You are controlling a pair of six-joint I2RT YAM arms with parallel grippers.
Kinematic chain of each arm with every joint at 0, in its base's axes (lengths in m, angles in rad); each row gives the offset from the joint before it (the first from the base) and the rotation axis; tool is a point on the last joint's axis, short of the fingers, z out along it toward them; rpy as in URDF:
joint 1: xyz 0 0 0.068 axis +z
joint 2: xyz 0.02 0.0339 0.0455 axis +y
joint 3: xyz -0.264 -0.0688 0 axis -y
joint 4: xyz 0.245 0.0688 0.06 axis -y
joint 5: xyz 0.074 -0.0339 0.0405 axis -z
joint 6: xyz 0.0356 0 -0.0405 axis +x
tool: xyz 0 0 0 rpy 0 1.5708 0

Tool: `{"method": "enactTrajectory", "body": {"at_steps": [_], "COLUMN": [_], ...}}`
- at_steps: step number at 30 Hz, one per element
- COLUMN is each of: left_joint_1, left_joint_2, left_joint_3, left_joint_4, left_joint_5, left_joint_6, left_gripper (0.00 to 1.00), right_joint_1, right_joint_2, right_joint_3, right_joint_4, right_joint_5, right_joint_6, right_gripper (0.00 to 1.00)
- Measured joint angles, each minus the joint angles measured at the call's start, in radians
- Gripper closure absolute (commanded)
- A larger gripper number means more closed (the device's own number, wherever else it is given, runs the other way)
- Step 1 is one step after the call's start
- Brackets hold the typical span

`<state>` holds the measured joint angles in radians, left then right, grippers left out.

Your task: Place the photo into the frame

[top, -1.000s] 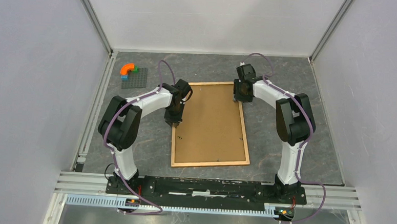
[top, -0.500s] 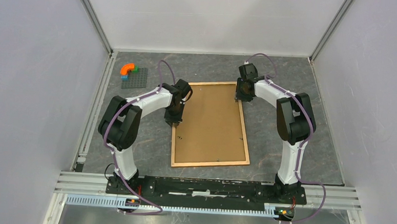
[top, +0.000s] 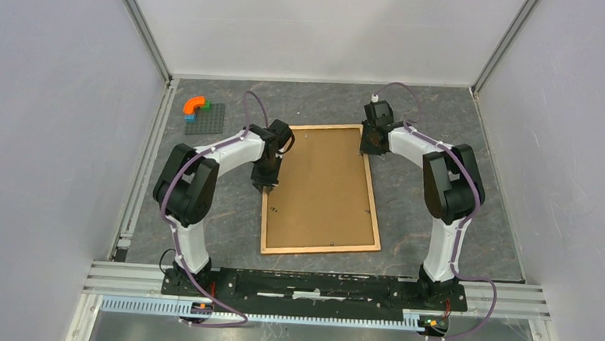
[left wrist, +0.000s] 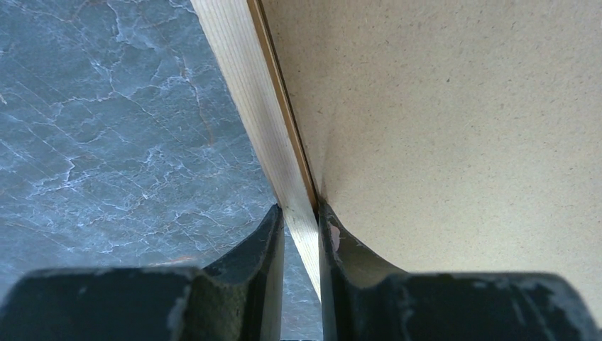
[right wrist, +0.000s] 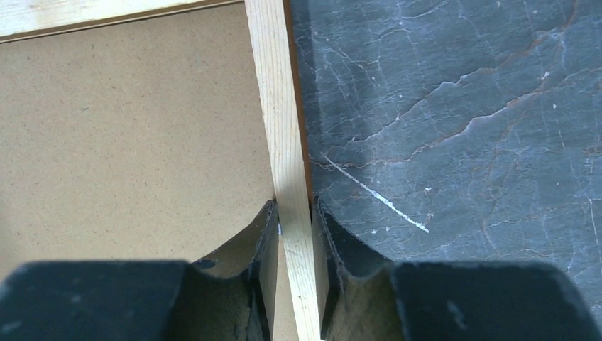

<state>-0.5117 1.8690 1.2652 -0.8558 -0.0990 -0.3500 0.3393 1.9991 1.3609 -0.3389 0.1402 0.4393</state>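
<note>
The light wood frame [top: 320,249] lies flat in the middle of the dark table, with the brown backing board [top: 322,187] filling its opening. No photo shows in any view. My left gripper [top: 266,186] is shut on the frame's left rail [left wrist: 248,85], one finger on the table side and one on the backing board [left wrist: 461,106]. My right gripper [top: 369,149] is shut on the right rail [right wrist: 280,106] near the far right corner, one finger over the board [right wrist: 128,128] and one over the table.
A grey baseplate [top: 206,119] with an orange arch brick [top: 196,102] sits at the back left. Enclosure walls stand on the left, right and back. A metal rail [top: 317,284] runs along the near edge.
My right wrist has shifted slightly right, settling over the frame's right rail. The left arm and the frame have not moved.
</note>
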Motion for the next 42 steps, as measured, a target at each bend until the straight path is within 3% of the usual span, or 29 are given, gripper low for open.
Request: {"method": "enactTrajectory", "body": {"at_steps": [7,16,22,30,31,33,35,37,40,42], "left_joint_1": [0.0,-0.012,-0.014,-0.007,-0.007,-0.009,-0.012,-0.015,-0.021,-0.023], "left_joint_2": [0.044,0.141,0.233,0.436,0.464,0.506,0.512,0.504,0.42,0.302], "left_joint_3": [0.054,0.176,0.299,0.661,0.717,0.806,0.826,0.819,0.692,0.54], "left_joint_4": [-0.057,-0.182,-0.288,-0.354,-0.351,-0.328,-0.285,-0.246,-0.179,-0.158], "left_joint_5": [-0.012,-0.063,-0.086,-0.127,-0.128,-0.127,-0.128,-0.123,-0.129,-0.129], "left_joint_6": [0.0,0.0,0.0,0.029,0.034,0.04,0.044,0.045,0.045,0.042], "left_gripper": [0.82,0.83,0.86,0.87,0.84,0.64,0.44,0.32,0.16,0.11], "right_joint_1": [-0.012,-0.01,0.05,0.112,0.12,0.132,0.138,0.142,0.147,0.15], "right_joint_2": [-0.018,-0.318,-0.495,-0.773,-0.796,-0.826,-0.836,-0.838,-0.853,-0.88], "right_joint_3": [-0.008,-0.398,-0.628,-0.875,-0.894,-0.917,-0.922,-0.922,-0.912,-0.894], "right_joint_4": [-0.014,0.105,0.19,0.212,0.211,0.211,0.202,0.188,0.153,0.126], "right_joint_5": [-0.029,-0.245,-0.304,-0.32,-0.323,-0.325,-0.327,-0.326,-0.316,-0.295], "right_joint_6": [-0.079,-0.101,-0.098,-0.057,-0.048,-0.035,-0.032,-0.037,-0.053,-0.071], "right_gripper": [0.28,0.28,0.29,0.28,0.28,0.28,0.27,0.26,0.25,0.25]}}
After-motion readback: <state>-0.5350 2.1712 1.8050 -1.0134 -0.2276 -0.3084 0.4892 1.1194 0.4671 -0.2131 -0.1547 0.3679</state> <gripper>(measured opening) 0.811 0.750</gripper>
